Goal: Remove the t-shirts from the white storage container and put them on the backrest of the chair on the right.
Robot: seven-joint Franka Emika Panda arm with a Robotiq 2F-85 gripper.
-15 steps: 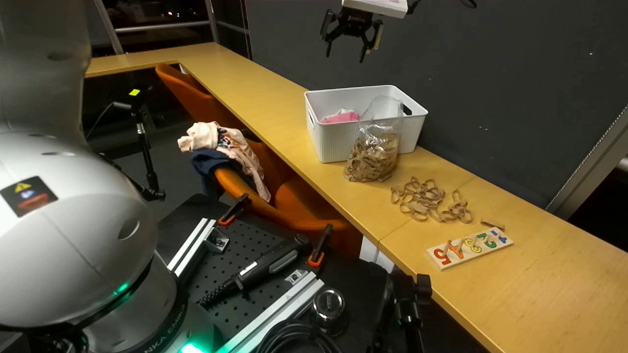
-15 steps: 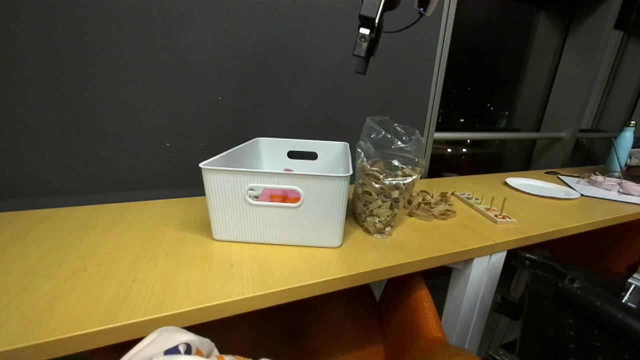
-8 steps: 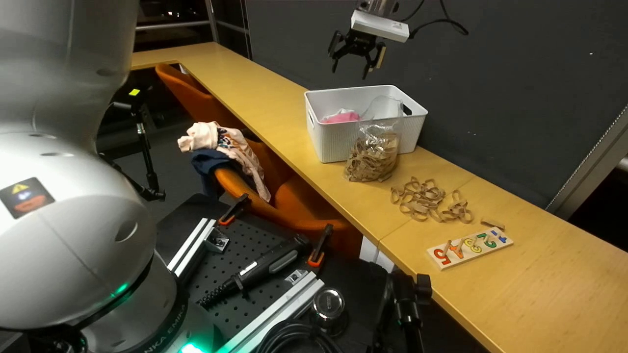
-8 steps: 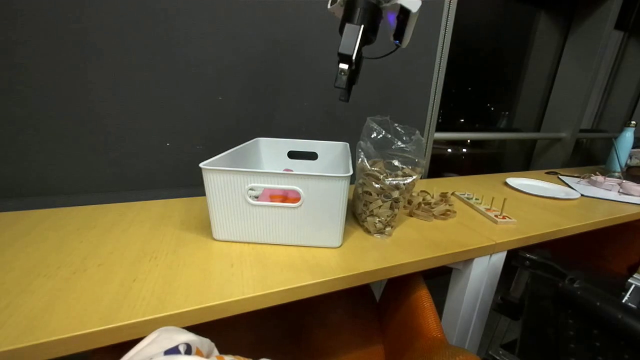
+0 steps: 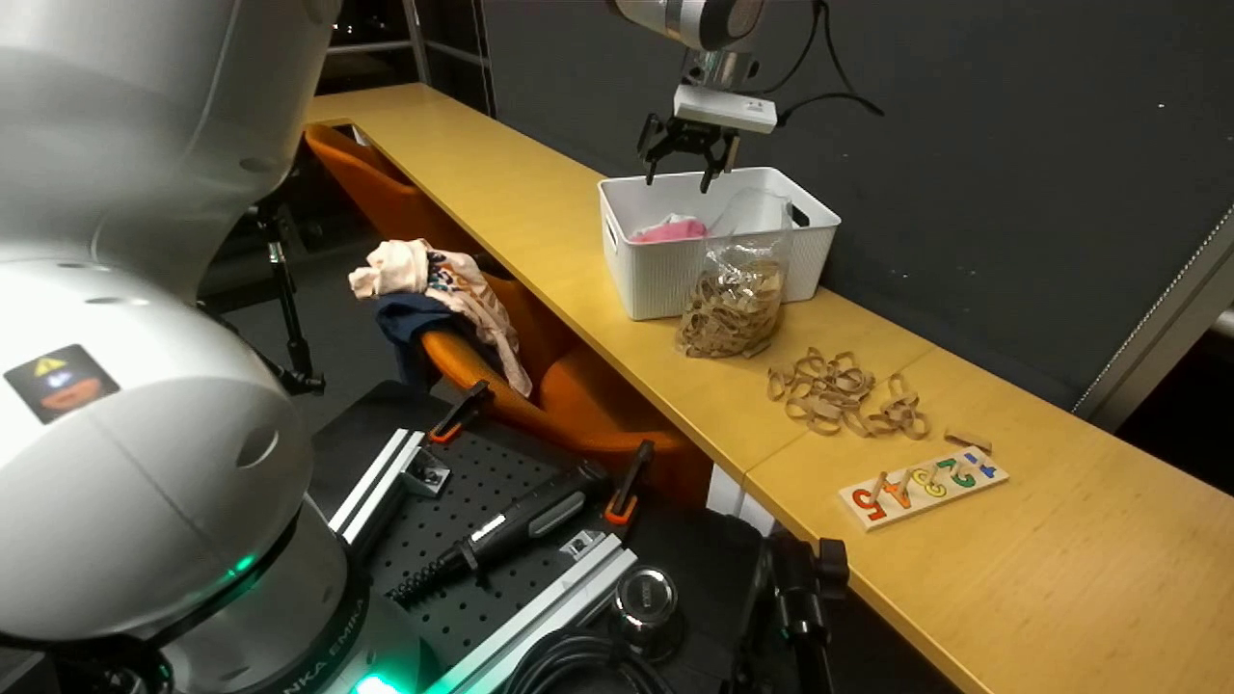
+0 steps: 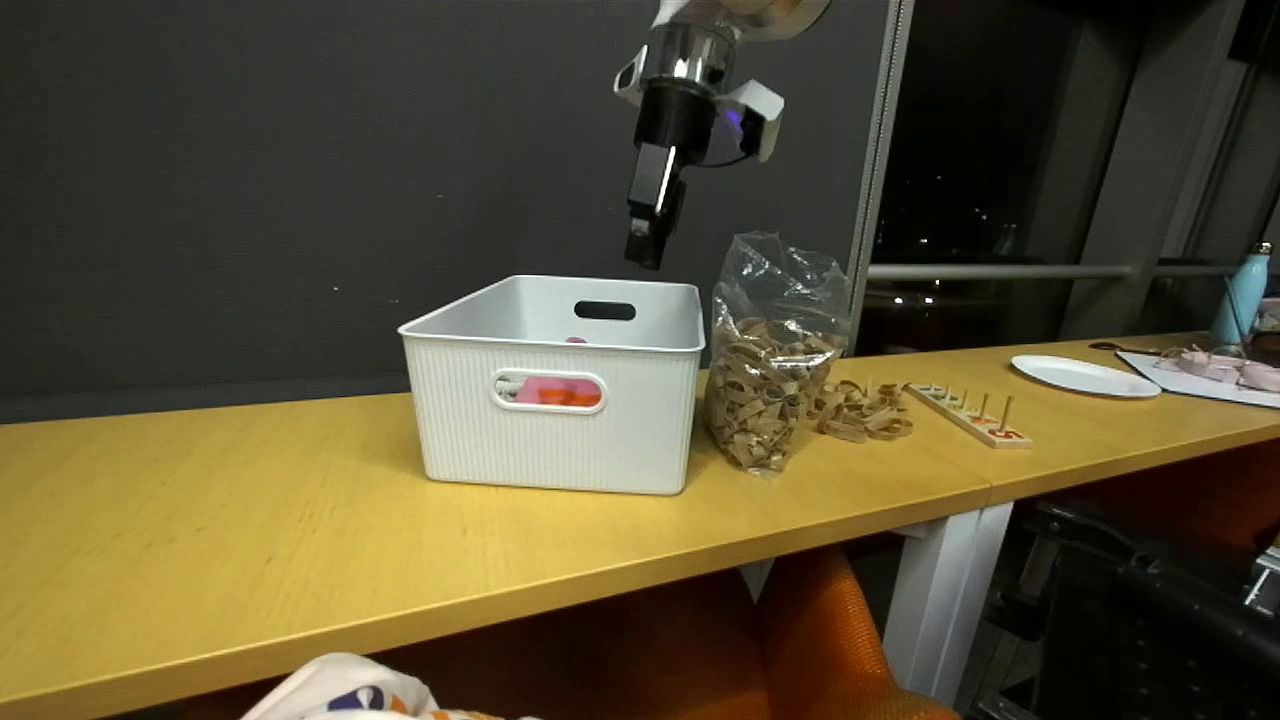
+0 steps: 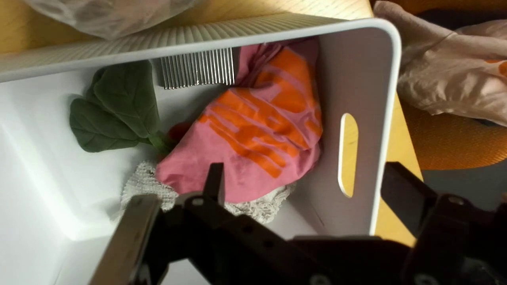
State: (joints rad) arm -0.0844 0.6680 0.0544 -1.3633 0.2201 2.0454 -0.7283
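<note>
My gripper (image 5: pixel 678 183) hangs open above the white storage container (image 5: pixel 656 280), with nothing between its fingers. In the wrist view the jaws stand wide apart; one finger (image 7: pixel 216 178) appears over the inside of the bin, the other beyond its end rim. A pink-red t-shirt (image 7: pixel 237 174) with orange print lies crumpled on the bin's floor; its pink also shows through the handle slot (image 6: pixel 548 391) in an exterior view. A pale pink-beige t-shirt (image 5: pixel 395 265) and a navy t-shirt (image 5: pixel 415 313) are draped over the orange chair's backrest (image 5: pixel 453 361).
A clear bag of tan rubber bands (image 5: pixel 728 313) stands against the container, with loose bands (image 5: pixel 834 390) and a number board (image 5: pixel 924 487) farther along. Inside the bin are green cloth leaves (image 7: pixel 122 99), a metal comb (image 7: pixel 196 69) and whitish knit cloth (image 7: pixel 148 184).
Down from high above, my gripper has dropped to just over the container, staying open. T-shirts, container and chair have not moved.
</note>
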